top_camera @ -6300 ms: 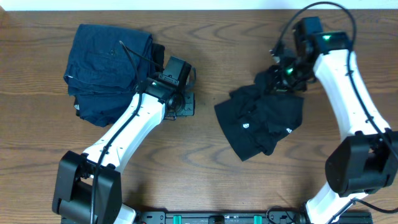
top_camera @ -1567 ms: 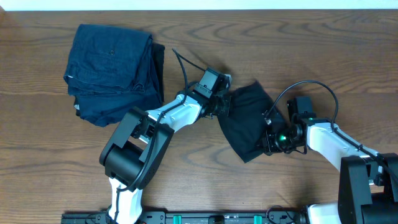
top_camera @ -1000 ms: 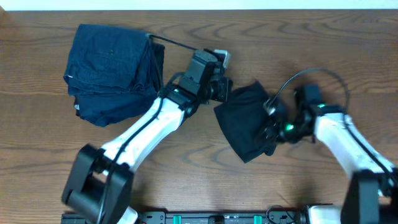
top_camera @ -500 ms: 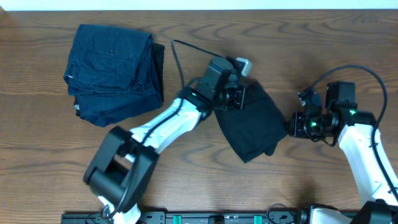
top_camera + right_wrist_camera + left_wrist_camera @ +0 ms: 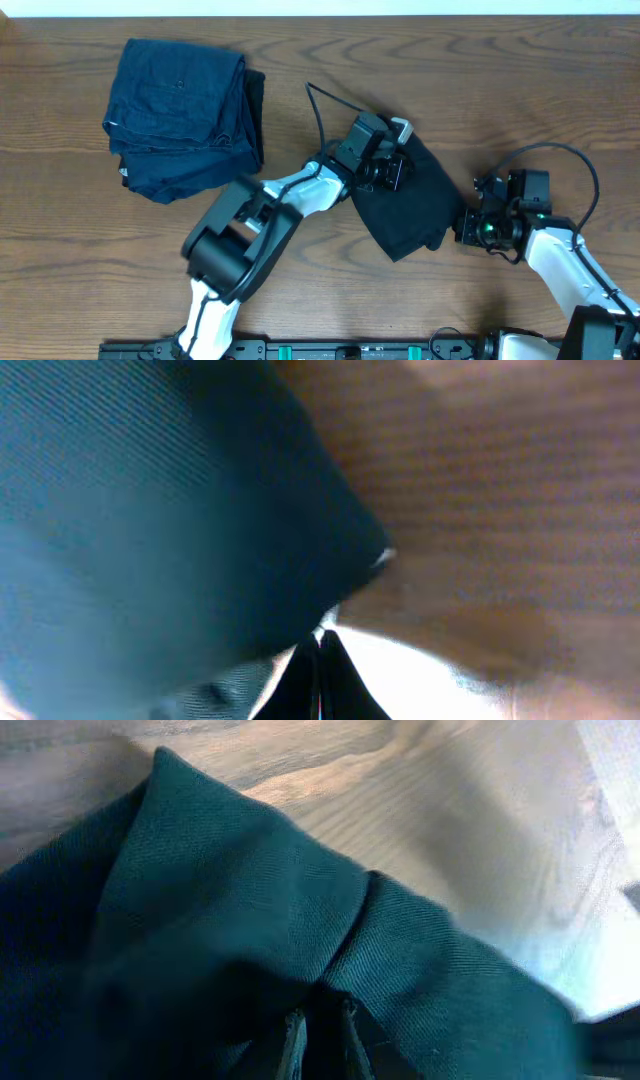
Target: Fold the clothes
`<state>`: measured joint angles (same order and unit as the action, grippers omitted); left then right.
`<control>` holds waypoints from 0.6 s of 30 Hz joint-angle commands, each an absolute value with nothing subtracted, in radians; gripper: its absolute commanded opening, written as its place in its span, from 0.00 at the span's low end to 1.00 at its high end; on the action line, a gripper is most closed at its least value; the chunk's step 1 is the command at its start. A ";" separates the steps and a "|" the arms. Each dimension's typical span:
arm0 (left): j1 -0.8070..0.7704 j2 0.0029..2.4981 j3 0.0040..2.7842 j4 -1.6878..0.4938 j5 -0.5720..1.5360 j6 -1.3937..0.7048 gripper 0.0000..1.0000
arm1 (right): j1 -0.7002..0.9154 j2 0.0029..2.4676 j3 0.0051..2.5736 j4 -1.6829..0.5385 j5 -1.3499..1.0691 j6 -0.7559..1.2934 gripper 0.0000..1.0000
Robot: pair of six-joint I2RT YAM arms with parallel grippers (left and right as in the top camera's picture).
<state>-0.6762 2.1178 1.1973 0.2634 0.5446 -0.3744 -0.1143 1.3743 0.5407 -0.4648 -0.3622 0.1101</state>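
T-shirt (image 5: pixel 420 210) is touched at its far corner by the left gripper (image 5: pixel 393 172); a pinch cannot be told. Just rightward, the right gripper (image 5: pixel 463 228) is closed on the shirt's right corner.

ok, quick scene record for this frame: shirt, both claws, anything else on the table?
shirt: black, folded into a compact shape, lying flat right of centre on the table
left claw: at the shirt's upper-left edge, tips close together over a fabric ridge; can't tell if it grips
right claw: shut, tips on the shirt's right edge, holding it
other: dark blue folded stack, far left, apart from the shirt
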 commanded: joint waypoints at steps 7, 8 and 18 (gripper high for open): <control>-0.673 2.178 1.211 0.275 0.516 -0.379 0.15 | -0.124 1.377 0.534 -0.459 -0.344 0.146 0.01; -0.673 2.151 1.211 0.275 0.516 -0.379 0.15 | -0.124 1.377 0.534 -0.459 -0.344 0.146 0.01; -0.681 1.871 1.211 0.191 0.520 -0.466 0.15 | -0.153 1.323 0.611 -0.563 -0.395 0.090 0.01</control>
<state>-0.6727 1.9362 1.2137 0.2184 0.5259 -0.4160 -0.1265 1.3705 0.5541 -0.5369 -0.3676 0.1257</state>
